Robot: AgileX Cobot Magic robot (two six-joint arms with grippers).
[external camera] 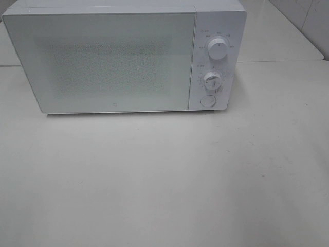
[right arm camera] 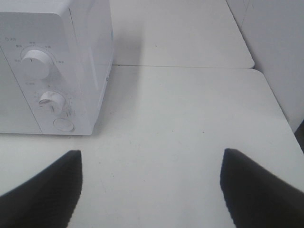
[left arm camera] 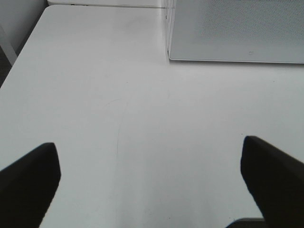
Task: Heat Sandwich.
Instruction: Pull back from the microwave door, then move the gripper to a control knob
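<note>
A white microwave (external camera: 113, 56) stands at the back of the white table with its door shut. The sandwich is out of view in all three views. Neither arm shows in the exterior high view. My left gripper (left arm camera: 149, 183) is open above bare tabletop, with the microwave's lower left corner (left arm camera: 232, 33) beyond it. In the right wrist view my right gripper (right arm camera: 152, 190) hangs open over the table, nothing between its black fingers (right arm camera: 42, 194), and the microwave's control panel (right arm camera: 45, 80) lies ahead and to one side.
The microwave has two dials (external camera: 218, 49) (external camera: 212, 80) and a round button (external camera: 207, 100) on its right panel. A second table (external camera: 277, 36) adjoins behind. The table's edge (right arm camera: 280, 114) runs close to a wall on the right.
</note>
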